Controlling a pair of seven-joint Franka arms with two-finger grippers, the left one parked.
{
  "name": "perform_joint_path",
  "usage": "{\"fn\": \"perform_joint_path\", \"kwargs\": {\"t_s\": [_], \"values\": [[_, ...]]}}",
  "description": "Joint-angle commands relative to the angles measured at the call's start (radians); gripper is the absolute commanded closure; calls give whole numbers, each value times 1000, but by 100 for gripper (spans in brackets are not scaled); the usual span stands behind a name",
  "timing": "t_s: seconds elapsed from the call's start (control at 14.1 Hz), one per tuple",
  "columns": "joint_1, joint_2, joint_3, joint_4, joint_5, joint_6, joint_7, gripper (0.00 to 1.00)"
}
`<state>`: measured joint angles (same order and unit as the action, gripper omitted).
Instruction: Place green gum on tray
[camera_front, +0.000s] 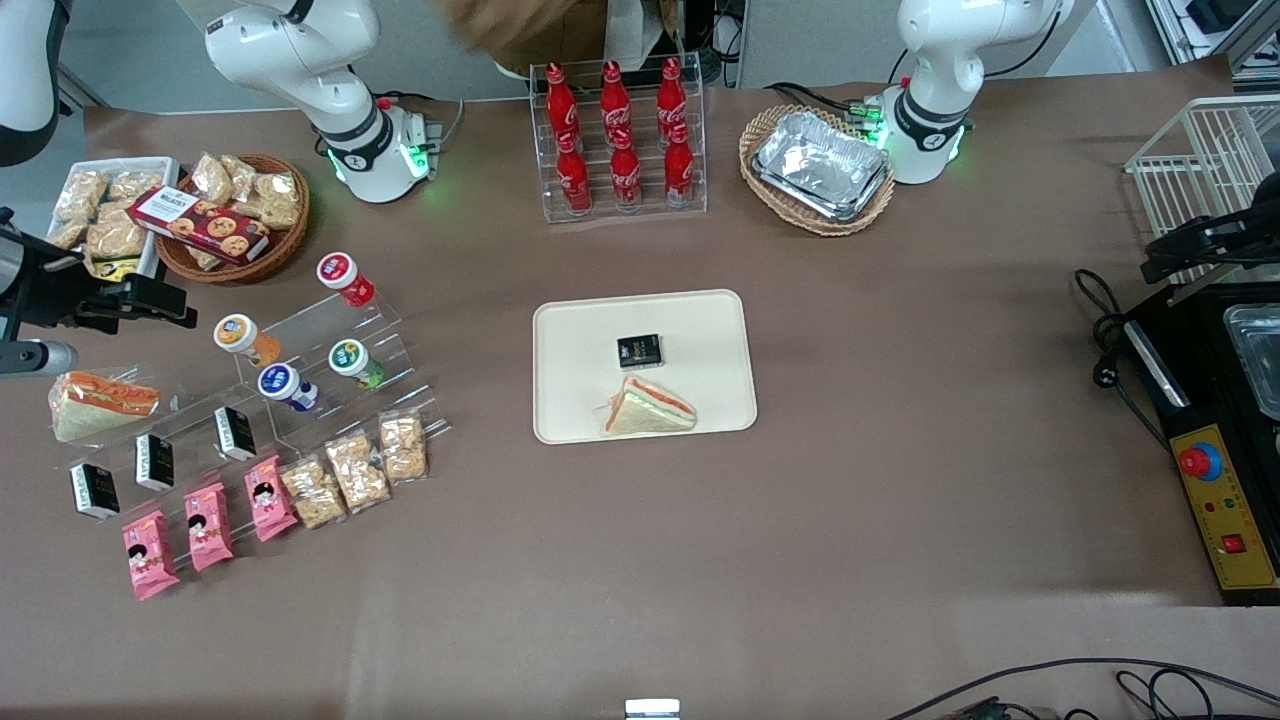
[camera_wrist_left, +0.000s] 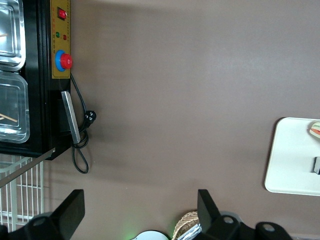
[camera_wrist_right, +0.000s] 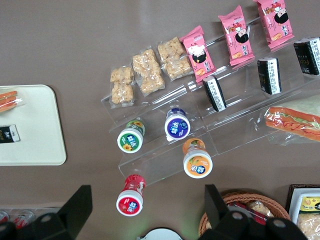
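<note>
The green gum (camera_front: 352, 360) stands on a step of the clear acrylic stand, beside the blue-capped bottle (camera_front: 283, 384); the right wrist view shows its green-rimmed cap (camera_wrist_right: 131, 139) from above. The cream tray (camera_front: 700, 330) lies at the table's middle and carries a small black box (camera_front: 639, 350) and a wrapped sandwich (camera_front: 648, 408); its corner shows in the right wrist view (camera_wrist_right: 35, 145). My gripper (camera_front: 172, 300) hangs open and empty, high over the working arm's end of the table, well apart from the green gum (camera_wrist_right: 147, 212).
Red-capped (camera_front: 345, 278) and orange-capped (camera_front: 240, 336) bottles share the stand with black boxes, pink packets and biscuit bags. A cola rack (camera_front: 618, 140), a snack basket (camera_front: 235, 215) and a basket of foil trays (camera_front: 820, 165) stand farther from the front camera.
</note>
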<state>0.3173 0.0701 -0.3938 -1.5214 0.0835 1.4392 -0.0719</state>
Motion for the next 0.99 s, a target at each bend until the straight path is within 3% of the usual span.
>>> {"fn": "perform_joint_path", "kwargs": {"t_s": [0.0, 0.64, 0.92], "values": [[-11, 16, 6, 32, -22, -19, -5, 0], [-6, -22, -3, 6, -11, -80, -3, 0], [17, -143, 10, -198, -7, 2, 52, 0]]}}
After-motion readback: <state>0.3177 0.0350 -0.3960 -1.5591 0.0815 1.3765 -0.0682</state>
